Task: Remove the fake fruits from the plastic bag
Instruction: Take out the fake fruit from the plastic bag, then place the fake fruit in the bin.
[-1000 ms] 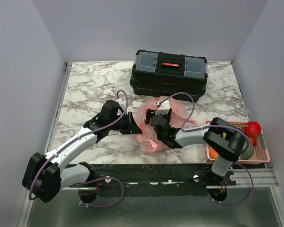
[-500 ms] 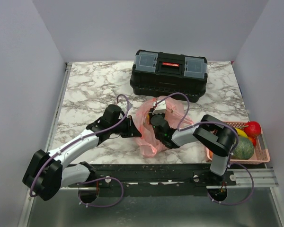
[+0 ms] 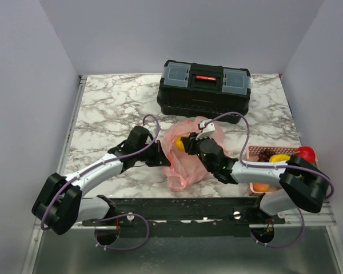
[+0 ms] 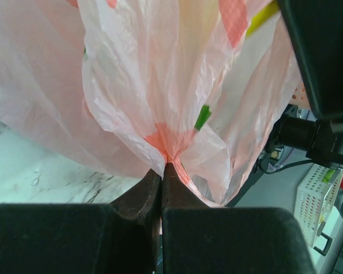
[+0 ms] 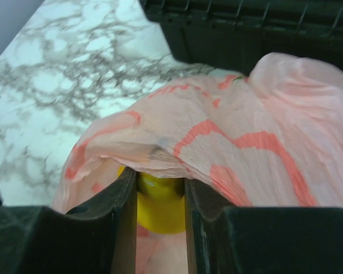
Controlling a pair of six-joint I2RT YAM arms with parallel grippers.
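Observation:
The pink plastic bag (image 3: 186, 162) lies crumpled at the table's near middle. My left gripper (image 3: 161, 155) is shut on a bunched fold at its left side; in the left wrist view the jaws (image 4: 163, 166) pinch the film (image 4: 160, 85) tight. My right gripper (image 3: 186, 144) reaches into the bag's mouth from the right and is shut on a round yellow fruit (image 3: 178, 144). In the right wrist view that yellow fruit (image 5: 159, 208) sits between the jaws of the gripper (image 5: 160, 182), partly under the bag's rim (image 5: 234, 142). Anything else inside the bag is hidden.
A black toolbox (image 3: 204, 88) stands just behind the bag, its edge close above in the right wrist view (image 5: 263, 28). A pink slotted basket (image 3: 251, 153) at the right front holds grapes (image 3: 264, 154), a banana (image 3: 280, 158), a red fruit (image 3: 306, 153) and an orange one (image 3: 262, 186).
My right gripper has closed on the yellow fruit, and the right arm's elbow has swung out to the right, uncovering the basket. The left gripper kept its pinch and moved slightly down.

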